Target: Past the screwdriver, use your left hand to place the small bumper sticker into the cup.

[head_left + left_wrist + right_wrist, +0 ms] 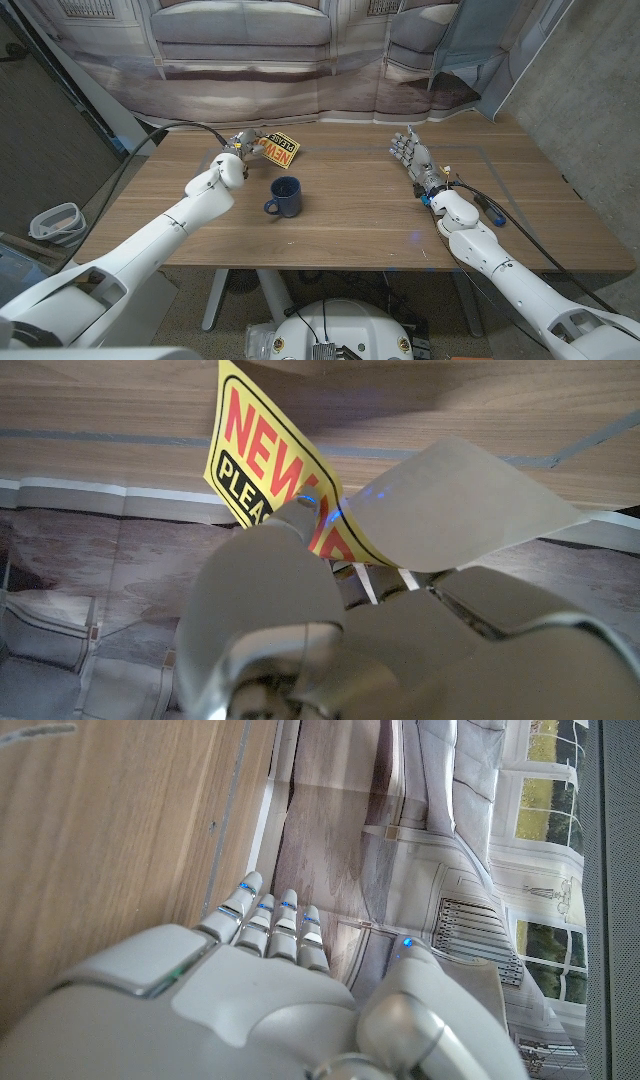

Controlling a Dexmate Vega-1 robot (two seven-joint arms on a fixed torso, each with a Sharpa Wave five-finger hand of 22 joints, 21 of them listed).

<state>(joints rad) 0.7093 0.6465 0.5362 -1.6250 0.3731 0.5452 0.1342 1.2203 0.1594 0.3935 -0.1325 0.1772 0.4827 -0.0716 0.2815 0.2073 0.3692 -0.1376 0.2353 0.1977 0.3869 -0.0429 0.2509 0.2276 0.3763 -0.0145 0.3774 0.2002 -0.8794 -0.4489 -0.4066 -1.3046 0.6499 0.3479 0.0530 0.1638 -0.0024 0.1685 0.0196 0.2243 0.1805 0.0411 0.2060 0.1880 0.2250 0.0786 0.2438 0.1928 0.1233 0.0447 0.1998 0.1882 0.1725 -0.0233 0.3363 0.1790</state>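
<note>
My left hand (243,143) pinches the yellow rectangular bumper sticker (281,150) aloft behind the dark-blue ceramic cup (286,196), ready to drop it in.

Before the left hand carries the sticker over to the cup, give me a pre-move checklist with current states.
1. Bumper sticker held by left hand: ok, pinched in the left wrist view.
2. Sticker off the table: ok.
3. Cup upright, mouth open: ok.
4. Path from sticker to cup free: ok.
5. Right hand away from the cup: ok, holding nothing.
6. Screwdriver location: cannot tell.
</note>
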